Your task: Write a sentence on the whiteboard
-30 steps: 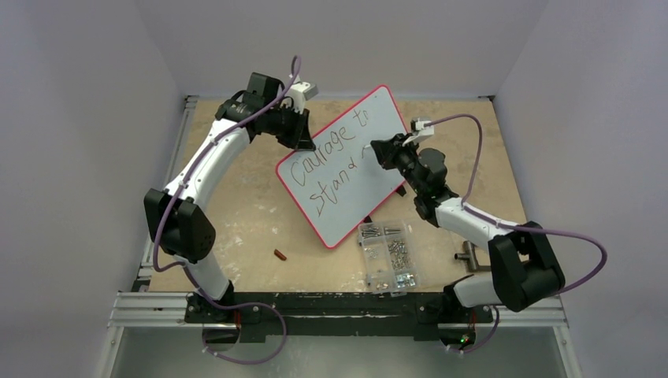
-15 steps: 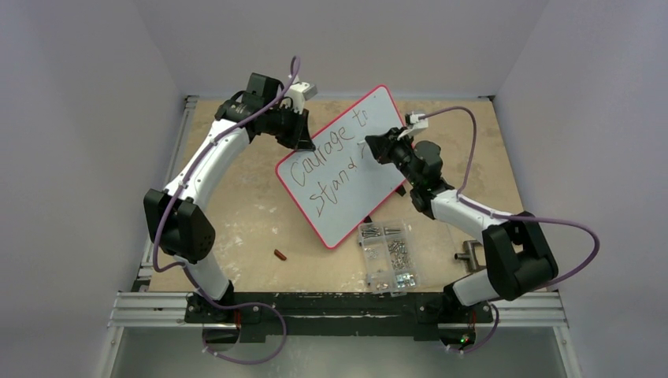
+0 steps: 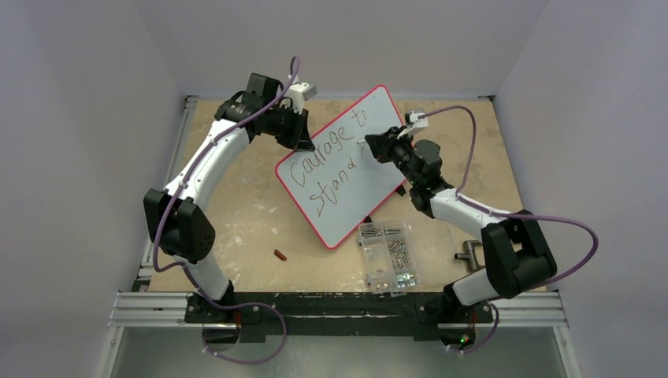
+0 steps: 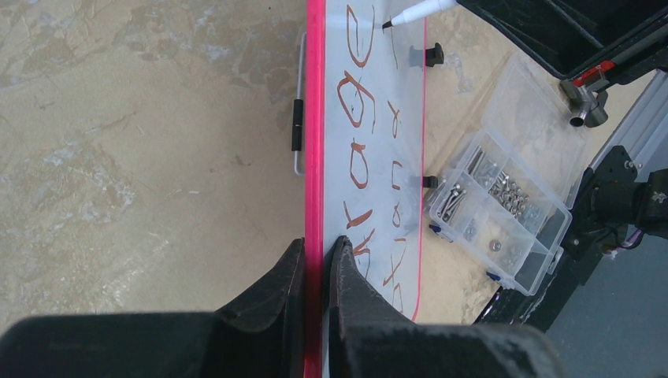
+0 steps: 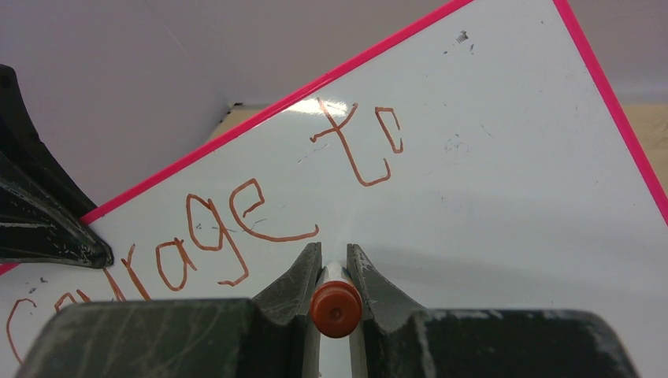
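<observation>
Whiteboard (image 3: 348, 214) mid-table, tilted up, far-left rim pinched in left gripper (image 4: 319, 246). Right gripper (image 5: 333, 256) clamped on marker (image 5: 335, 309), tip at board just right of "stand" in sentence (image 3: 331, 153). Next word probably far-rightward along lower line.

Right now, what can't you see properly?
- Right wrist view: the marker tip, hidden behind its own back end and the right gripper.
- Top view: small brown thing, too small to name.
- Left wrist view: start of the sentence, covered by the left gripper.
</observation>
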`<state>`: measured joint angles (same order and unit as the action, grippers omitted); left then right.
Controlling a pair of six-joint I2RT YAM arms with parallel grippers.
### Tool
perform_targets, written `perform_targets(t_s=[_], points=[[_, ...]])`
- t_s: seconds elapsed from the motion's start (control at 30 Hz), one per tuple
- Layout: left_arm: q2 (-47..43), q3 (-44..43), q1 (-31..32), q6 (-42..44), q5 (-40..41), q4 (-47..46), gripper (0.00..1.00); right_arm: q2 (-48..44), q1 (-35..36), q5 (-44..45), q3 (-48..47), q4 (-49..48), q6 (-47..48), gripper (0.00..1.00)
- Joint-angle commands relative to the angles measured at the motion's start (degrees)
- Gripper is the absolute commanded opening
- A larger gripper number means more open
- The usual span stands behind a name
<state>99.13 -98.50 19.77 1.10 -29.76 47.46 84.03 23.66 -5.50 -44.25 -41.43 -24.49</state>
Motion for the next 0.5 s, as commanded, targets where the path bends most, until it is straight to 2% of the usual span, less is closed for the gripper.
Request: perform_targets(t_s=[0.0, 0.47], points=[[-1.05, 1.12, -0.38, 4.39, 9.51, 1.73, 0.00, -0.21, -0.12, 1.57, 0.88, 0.17, 0.79, 0.00], [-1.31, 1.14, -0.36, 4.35, 9.48, 1.75, 0.00, -1.48, -0.13, 2.86, 5.98, 0.73, 1.10, 0.00]])
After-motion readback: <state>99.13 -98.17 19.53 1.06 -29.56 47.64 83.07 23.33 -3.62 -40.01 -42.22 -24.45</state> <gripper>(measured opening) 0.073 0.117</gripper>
